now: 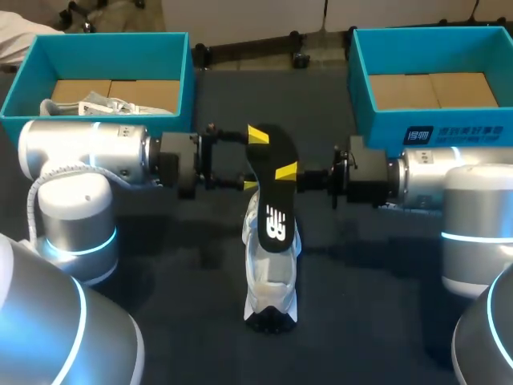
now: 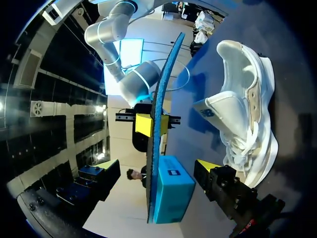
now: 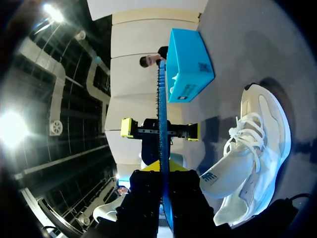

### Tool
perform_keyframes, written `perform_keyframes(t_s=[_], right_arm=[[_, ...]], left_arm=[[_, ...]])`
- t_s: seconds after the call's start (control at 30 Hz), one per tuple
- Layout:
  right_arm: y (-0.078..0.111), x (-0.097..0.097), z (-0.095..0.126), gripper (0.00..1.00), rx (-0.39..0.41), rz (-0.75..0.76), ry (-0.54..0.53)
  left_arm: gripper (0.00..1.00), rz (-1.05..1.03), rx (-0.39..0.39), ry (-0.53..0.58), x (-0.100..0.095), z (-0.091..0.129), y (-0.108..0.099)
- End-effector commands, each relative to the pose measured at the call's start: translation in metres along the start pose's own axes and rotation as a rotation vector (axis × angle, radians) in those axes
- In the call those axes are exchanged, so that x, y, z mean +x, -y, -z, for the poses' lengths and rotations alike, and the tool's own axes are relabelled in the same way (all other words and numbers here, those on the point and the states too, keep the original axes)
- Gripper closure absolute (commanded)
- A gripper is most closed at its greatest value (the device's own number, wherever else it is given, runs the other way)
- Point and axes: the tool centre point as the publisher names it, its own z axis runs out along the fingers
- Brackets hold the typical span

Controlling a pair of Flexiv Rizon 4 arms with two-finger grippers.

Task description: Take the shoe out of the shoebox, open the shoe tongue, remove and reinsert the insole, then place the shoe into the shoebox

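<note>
A black insole [image 1: 274, 210] with a white logo is held roughly flat above the white shoe [image 1: 272, 281], its near end over the shoe's opening. My right gripper [image 1: 285, 172] comes in from the right and is shut on the insole's edge; in the right wrist view the blue-edged insole [image 3: 162, 114] runs straight out from the gripper [image 3: 163, 173]. My left gripper [image 1: 254, 160] is open, one yellow tip on each side of the insole's far end, not touching it. From the left wrist, the insole [image 2: 159, 124] passes between its wide-spread fingers [image 2: 208, 167], with the shoe [image 2: 245, 109] lying beside them.
A teal shoebox [image 1: 24, 96] with another white shoe in it stands at the back left, and a second teal shoebox [image 1: 362, 88] at the back right. The dark table [image 1: 176, 273] lies between them, with both arm bases at the front corners.
</note>
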Motion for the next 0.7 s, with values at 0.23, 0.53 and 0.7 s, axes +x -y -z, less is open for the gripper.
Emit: perform_keyframes(t_s=[0.23, 0.53, 0.7], right_arm=[[-0.0013, -0.0058, -0.0081, 1.00, 0.000, -0.003, -0.002], [-0.0018, -0.0064, -0.0081, 1.00, -0.003, -0.001, -0.008], [-0.0018, -0.0064, -0.0081, 1.00, -0.003, -0.001, -0.008]], left_arm=[[0.20, -0.001, 0.000, 0.004, 0.0005, -0.0036, 0.0052], [0.37, -0.005, -0.004, 0.000, 0.0004, -0.0050, 0.0039], [0.46, -0.003, -0.004, 0.000, 0.0012, -0.0072, 0.0038]])
